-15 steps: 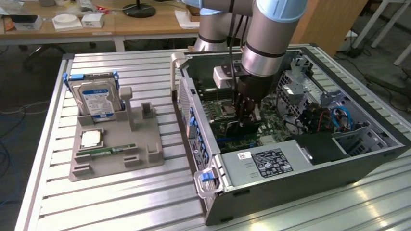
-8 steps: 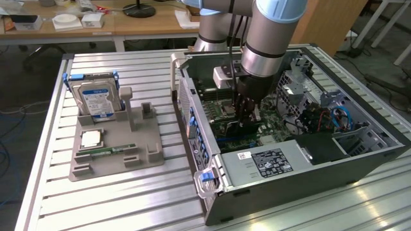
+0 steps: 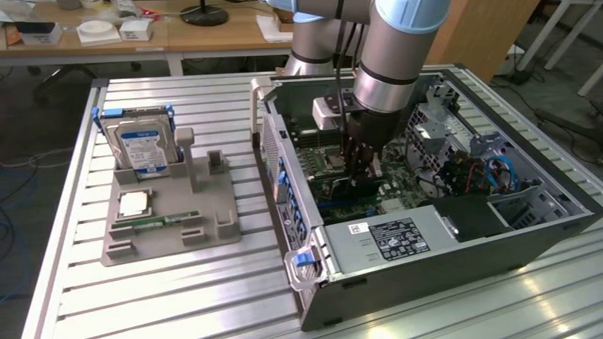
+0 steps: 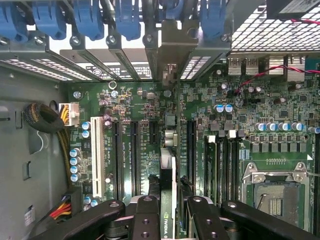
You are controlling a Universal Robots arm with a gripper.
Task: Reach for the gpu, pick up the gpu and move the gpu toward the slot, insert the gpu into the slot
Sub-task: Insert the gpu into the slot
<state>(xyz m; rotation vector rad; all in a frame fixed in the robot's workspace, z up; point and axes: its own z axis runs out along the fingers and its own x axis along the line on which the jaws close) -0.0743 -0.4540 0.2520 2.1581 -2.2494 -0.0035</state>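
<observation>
In the wrist view the gpu (image 4: 168, 172) stands edge-on between my two black fingers (image 4: 148, 217), and my gripper (image 4: 170, 220) is shut on it. Its metal end bracket (image 4: 172, 47) reaches the case's rear card openings. The card hangs over the green motherboard (image 4: 250, 105), between long black slots (image 4: 134, 157) on either side. Whichever slot lies directly under the card is hidden by it. In the exterior view my gripper (image 3: 362, 176) is deep inside the open computer case (image 3: 527, 240), pointing down at the board.
A grey tray (image 3: 212, 201) at the exterior view's left holds a blue-labelled hard drive (image 3: 141, 145), a small chip (image 3: 132, 203) and a green memory stick (image 3: 155, 221). Inside the case are the power supply (image 3: 386, 236), the silver processor socket (image 4: 272, 192) and cable bundles (image 4: 42, 117).
</observation>
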